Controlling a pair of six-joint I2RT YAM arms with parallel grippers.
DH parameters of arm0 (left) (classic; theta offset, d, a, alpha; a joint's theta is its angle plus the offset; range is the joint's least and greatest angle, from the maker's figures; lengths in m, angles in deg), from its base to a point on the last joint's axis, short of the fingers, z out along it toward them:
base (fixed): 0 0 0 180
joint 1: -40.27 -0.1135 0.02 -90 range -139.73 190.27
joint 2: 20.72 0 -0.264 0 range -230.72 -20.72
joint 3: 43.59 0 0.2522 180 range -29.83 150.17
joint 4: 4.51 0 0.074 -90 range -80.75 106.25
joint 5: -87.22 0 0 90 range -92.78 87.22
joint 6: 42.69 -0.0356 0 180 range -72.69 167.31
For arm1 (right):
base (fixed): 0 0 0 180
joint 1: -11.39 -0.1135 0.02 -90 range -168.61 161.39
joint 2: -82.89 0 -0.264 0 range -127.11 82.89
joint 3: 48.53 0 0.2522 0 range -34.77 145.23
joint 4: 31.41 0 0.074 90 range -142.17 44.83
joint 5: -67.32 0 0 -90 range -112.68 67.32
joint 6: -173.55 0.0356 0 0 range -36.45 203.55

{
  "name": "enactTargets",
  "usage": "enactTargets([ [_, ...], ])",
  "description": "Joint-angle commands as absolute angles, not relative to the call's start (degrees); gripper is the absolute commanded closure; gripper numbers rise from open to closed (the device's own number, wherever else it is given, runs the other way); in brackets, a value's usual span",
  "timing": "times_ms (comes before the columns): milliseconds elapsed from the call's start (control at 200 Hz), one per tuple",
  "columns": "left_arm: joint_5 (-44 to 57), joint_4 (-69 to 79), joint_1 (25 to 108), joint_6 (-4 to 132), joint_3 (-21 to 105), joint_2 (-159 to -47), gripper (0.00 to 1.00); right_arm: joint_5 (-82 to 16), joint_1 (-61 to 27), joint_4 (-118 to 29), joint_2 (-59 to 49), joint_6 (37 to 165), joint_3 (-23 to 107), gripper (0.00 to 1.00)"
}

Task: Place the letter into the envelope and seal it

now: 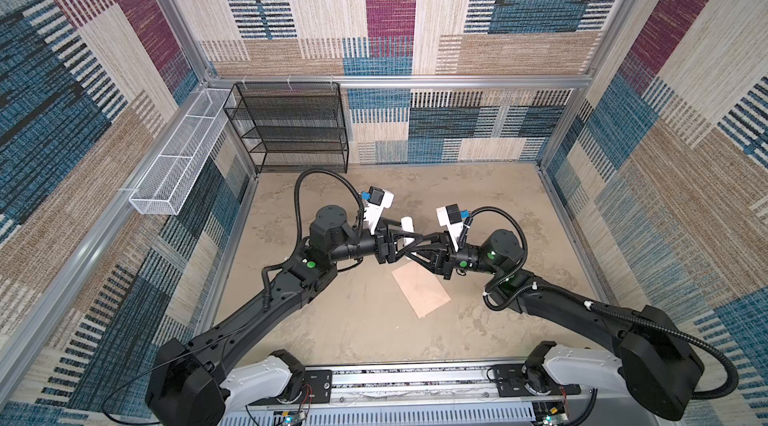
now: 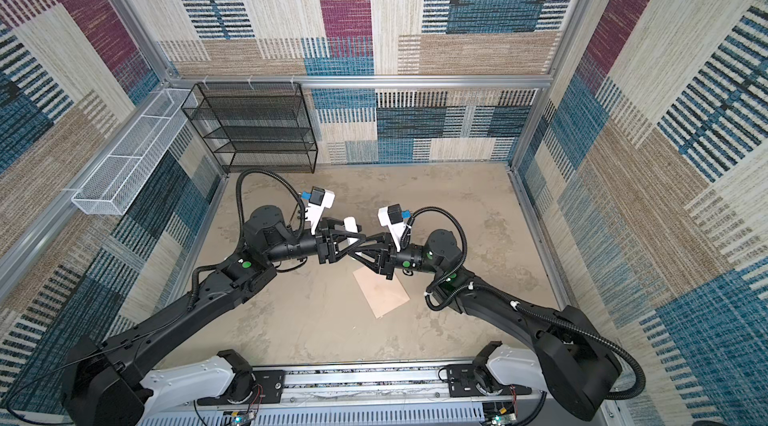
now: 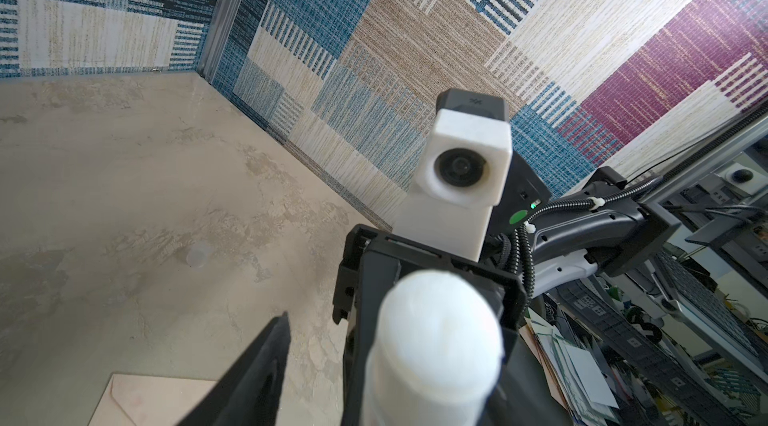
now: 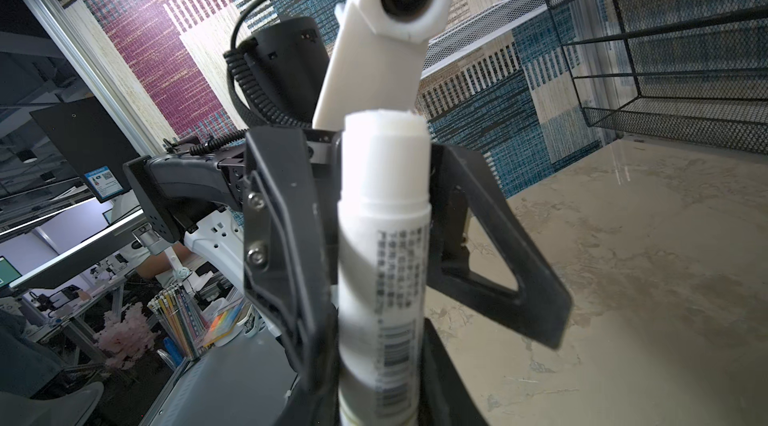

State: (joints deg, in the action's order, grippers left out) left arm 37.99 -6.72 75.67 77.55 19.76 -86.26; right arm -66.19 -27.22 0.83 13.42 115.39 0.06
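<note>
1. Both arms meet over the middle of the table (image 1: 332, 320), wrists pointing at each other, so each wrist camera is staring straight at the other one.
2. The white tube (image 1: 406, 223) is up in the air between them. In the right wrist view the tube (image 4: 382, 237) has a barcode and printed text on its side, plus a ragged white tip at the far end.
3. The right gripper (image 1: 419, 246) is the one clamped on the tube, pinching the barcode end.
4. The left gripper (image 1: 405, 243) has its fingers spread, one on each side of the tube's tip end. In the left wrist view one finger (image 3: 249, 361) sits clear of the tube (image 3: 436, 341). The other finger is hidden behind the tube, so no real grip there as far as I can see.
5. The envelope (image 1: 422, 289) lies flat on the table, turned diagonally. Its far corner is tucked under the right gripper in both top views (image 2: 382, 293). From above it's just a plain peach rectangle, and I can't tell if the flap is stuck down.
6. A small pale spot shows on the table by itself, well apart from the envelope (image 3: 145, 399).
7. The black mesh rack (image 1: 286, 129) stands in the back left corner, and the white mesh basket (image 1: 174, 162) hangs on the left wall.
</note>
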Motion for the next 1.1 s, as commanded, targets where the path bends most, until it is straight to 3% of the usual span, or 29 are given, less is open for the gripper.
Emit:
enactTargets([
  [0,37.5,-10.7,75.7,78.8,18.7,-84.9,0.35,-65.9,-27.3,2.1,13.9,115.7,-0.2,0.80],
  [426,42.0,-12.5,75.6,81.7,19.1,-85.7,0.52,-65.4,-27.3,-0.7,14.1,114.4,-0.1,0.79],
  [771,41.0,-11.3,75.6,81.8,19.7,-86.2,0.82,-66.1,-27.3,-3.4,14.4,112.9,0.4,0.75],
  [862,40.6,-10.8,75.6,81.8,19.8,-86.2,0.91,-66.2,-27.3,-5.1,14.8,111.5,0.4,0.67],
  [962,39.9,-10.0,75.7,81.8,19.9,-85.9,0.96,-66.7,-27.3,-7.6,15.6,109.4,0.0,0.40],
  [1097,39.6,-9.6,75.6,81.8,20.2,-85.7,0.97,-67.0,-27.1,-8.9,17.3,107.5,-1.7,0.36],
])
